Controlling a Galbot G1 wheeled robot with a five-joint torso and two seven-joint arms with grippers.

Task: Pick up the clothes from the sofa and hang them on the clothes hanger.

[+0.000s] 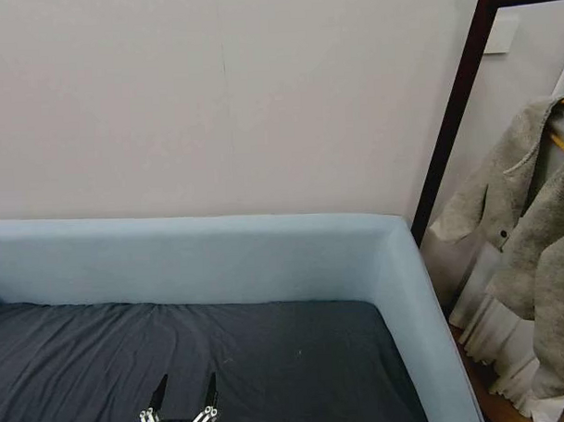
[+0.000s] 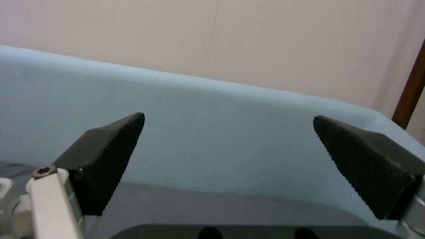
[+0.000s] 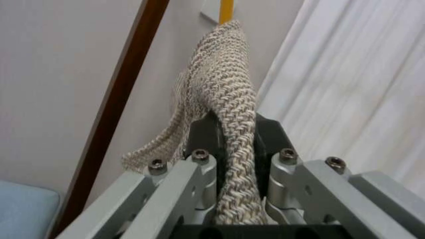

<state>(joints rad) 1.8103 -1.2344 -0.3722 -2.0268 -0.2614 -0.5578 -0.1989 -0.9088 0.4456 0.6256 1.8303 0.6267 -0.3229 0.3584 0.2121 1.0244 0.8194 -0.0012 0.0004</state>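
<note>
Two pads of the right gripper (image 3: 232, 137) clamp the grey-and-cream knitted cardigan (image 1: 533, 230), hanging at the head view's right edge by the dark wooden rack post (image 1: 455, 112). Released before it seats on the yellow hanger (image 3: 226, 11), it may slide off. Left gripper (image 1: 186, 392) gapes wide, lower centre.

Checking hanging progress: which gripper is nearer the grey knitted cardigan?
Right. The right gripper grips the grey knitted cardigan; the left gripper hangs open over the dark grey sofa cushion.
</note>
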